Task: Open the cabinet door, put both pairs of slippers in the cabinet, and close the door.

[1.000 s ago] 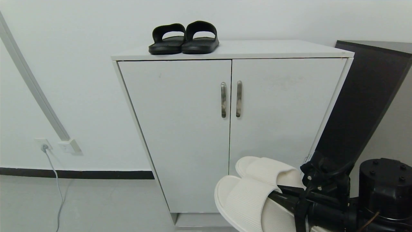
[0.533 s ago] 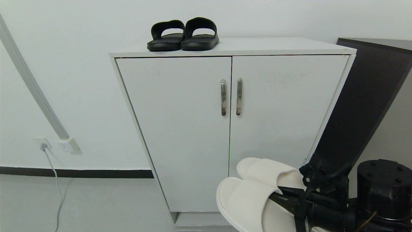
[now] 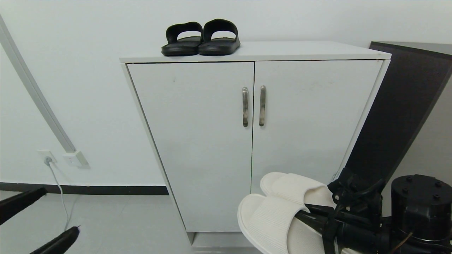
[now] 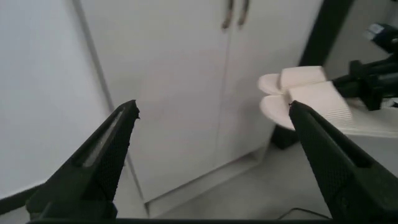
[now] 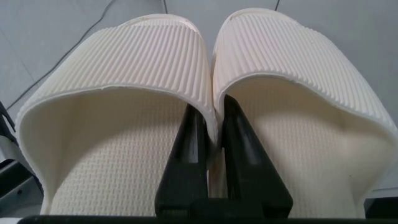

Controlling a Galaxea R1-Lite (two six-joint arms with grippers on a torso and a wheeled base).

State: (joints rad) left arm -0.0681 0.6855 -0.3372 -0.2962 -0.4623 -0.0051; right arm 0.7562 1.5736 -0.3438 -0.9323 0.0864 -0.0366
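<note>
Right pincer point(image 5: 214, 121) clamps the white slippers point(image 5: 124, 74) together; left pincer point(image 4: 212, 111) gapes wide, empty.

no readable text, labels, numbers or signs

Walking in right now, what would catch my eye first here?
A pair of black slippers sits on top of the white cabinet, whose two doors are shut. Low in front of it, the right tool is clamped on a pair of cream slippers. The left tool hangs open at lower left.
</note>
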